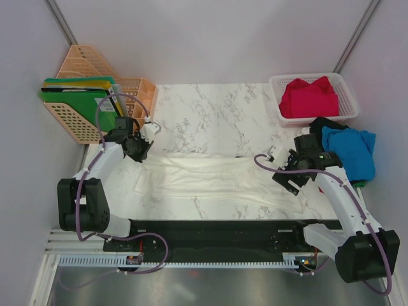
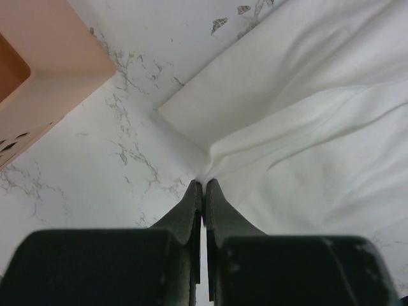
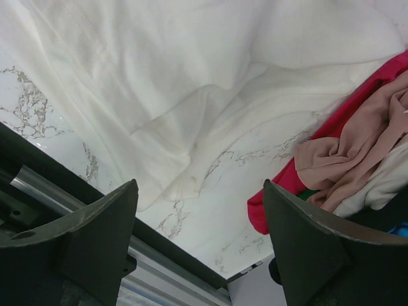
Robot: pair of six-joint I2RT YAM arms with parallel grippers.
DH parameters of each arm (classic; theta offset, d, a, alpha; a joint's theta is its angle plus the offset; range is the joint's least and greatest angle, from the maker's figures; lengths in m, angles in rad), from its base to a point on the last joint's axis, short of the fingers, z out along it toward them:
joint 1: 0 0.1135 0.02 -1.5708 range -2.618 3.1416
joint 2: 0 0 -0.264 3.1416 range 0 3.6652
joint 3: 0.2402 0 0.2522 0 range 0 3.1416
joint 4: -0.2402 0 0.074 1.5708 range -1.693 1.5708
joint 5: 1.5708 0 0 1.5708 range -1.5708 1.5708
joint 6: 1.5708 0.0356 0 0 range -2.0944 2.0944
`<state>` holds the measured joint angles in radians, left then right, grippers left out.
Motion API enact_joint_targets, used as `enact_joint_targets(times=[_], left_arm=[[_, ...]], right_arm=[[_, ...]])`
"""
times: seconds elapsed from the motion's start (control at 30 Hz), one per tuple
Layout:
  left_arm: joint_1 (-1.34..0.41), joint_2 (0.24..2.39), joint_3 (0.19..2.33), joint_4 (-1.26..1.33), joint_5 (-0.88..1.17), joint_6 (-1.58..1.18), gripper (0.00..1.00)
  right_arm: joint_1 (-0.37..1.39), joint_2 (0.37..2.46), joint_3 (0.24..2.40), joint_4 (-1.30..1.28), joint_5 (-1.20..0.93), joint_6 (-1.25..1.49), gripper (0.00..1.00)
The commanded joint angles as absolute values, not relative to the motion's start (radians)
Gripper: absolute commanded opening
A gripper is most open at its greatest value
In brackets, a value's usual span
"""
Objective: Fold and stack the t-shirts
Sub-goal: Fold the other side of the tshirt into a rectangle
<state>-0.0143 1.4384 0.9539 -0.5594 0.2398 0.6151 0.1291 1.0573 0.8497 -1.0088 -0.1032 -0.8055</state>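
A large white t-shirt (image 1: 217, 182) lies crumpled lengthwise across the marble table. My left gripper (image 1: 137, 150) is shut on its far left edge; in the left wrist view the gripper (image 2: 204, 185) pinches a bunched fold of the white t-shirt (image 2: 306, 127). My right gripper (image 1: 290, 178) hangs open just off the shirt's right end. In the right wrist view that gripper (image 3: 199, 185) holds nothing, with the white t-shirt (image 3: 159, 76) below it. Red (image 3: 338, 127) and beige (image 3: 344, 153) shirts lie heaped to its right. A blue shirt (image 1: 349, 150) and a black one (image 1: 325, 122) lie at the table's right edge.
A white mesh basket (image 1: 347, 95) at the back right holds a red shirt (image 1: 309, 97). A peach plastic rack (image 1: 76, 121) with green folders (image 1: 73, 102) stands at the back left, its corner (image 2: 44, 70) close to my left gripper. A black rail (image 1: 217, 226) runs along the near edge.
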Motion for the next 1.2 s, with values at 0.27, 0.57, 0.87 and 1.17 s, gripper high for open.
enact_joint_targets(times=[0.27,0.57,0.87,1.17], left_arm=[[-0.011,1.362,0.884,-0.592,0.265,0.644,0.44],[-0.011,1.183,0.839,-0.62,0.253,0.641,0.53],[-0.011,1.31,0.89,-0.612,0.31,0.612,0.51],[-0.032,1.509,1.04,-0.592,0.394,0.566,0.58]], right_arm=[[0.087,1.115,0.905,-0.953,-0.08,-0.839,0.87],[0.068,1.177,0.885,-0.89,-0.09,-0.836,0.88],[0.069,1.195,0.896,-0.888,-0.104,-0.821,0.7],[0.069,1.175,0.868,-0.882,-0.083,-0.825,0.75]])
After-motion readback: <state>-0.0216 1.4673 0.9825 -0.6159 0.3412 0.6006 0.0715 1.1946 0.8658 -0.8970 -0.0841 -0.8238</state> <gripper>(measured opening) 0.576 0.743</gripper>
